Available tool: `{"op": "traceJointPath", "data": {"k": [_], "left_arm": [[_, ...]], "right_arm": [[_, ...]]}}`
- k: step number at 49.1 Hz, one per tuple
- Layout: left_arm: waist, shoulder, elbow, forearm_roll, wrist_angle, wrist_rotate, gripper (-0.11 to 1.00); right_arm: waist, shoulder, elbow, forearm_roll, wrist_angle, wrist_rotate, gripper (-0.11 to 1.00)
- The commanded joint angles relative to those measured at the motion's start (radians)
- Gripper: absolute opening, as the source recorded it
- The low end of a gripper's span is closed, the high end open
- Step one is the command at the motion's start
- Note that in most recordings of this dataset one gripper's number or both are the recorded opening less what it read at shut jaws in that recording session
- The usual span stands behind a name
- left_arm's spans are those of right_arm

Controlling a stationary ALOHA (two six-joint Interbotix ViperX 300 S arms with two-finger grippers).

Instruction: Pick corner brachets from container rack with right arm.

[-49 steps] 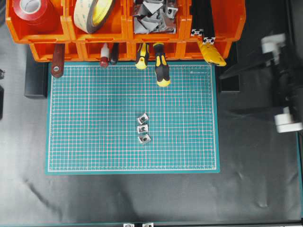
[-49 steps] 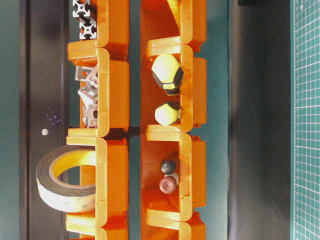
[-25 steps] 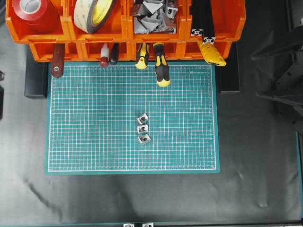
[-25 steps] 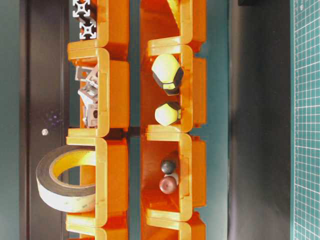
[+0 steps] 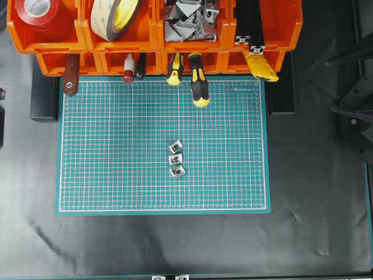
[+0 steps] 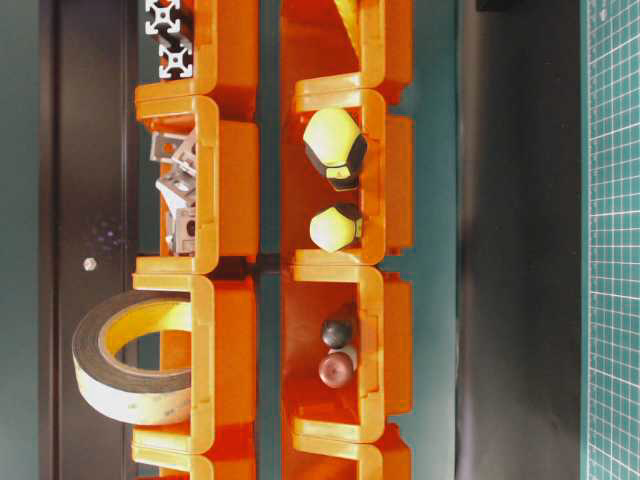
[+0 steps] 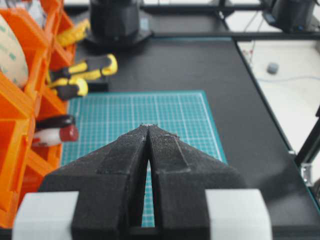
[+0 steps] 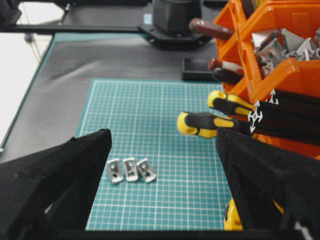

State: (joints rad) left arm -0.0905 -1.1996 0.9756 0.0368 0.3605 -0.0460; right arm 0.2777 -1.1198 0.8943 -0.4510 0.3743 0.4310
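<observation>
The orange container rack [image 5: 192, 45] runs along the far edge of the green mat [image 5: 116, 175]. One upper bin holds a heap of silver corner brachets [image 5: 187, 20], also seen in the table-level view [image 6: 175, 195] and at the right wrist view's top right [image 8: 282, 45]. Three more brachets [image 5: 176, 158] lie in a short row mid-mat. My right gripper [image 8: 164, 137] hangs open and empty off the mat's right side, with the row of three [image 8: 130, 169] between its fingers, farther away. Overhead, only dark parts of the right arm [image 5: 352, 108] show. My left gripper [image 7: 149, 126] is shut, empty.
A red tape roll [image 5: 38, 14], a beige tape roll [image 5: 113, 17] and black slotted bars [image 5: 250, 23] fill other upper bins. Yellow-black screwdriver handles [image 5: 198, 87] and a brown-handled tool [image 5: 71, 76] stick out of the lower bins over the mat's far edge.
The right arm has drawn back to the right; its white gripper parts have left the overhead view. The three brachets on the mat have not moved.
</observation>
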Motion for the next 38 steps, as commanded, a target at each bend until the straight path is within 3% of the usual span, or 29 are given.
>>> {"op": "traceJointPath", "data": {"k": [1, 21, 38], "left_arm": [[-0.002, -0.012, 0.012, 0.003, -0.021, 0.009, 0.00], [-0.006, -0.018, 0.120, 0.003, -0.255, 0.018, 0.00], [-0.003, -0.029, 0.115, 0.003, -0.256, 0.003, 0.00]], "right_arm": [[-0.002, -0.002, -0.008, -0.003, 0.006, 0.002, 0.81], [-0.002, -0.086, 0.132, 0.015, -0.064, 0.005, 0.81], [-0.002, -0.153, 0.164, 0.025, -0.104, 0.006, 0.81]]}}
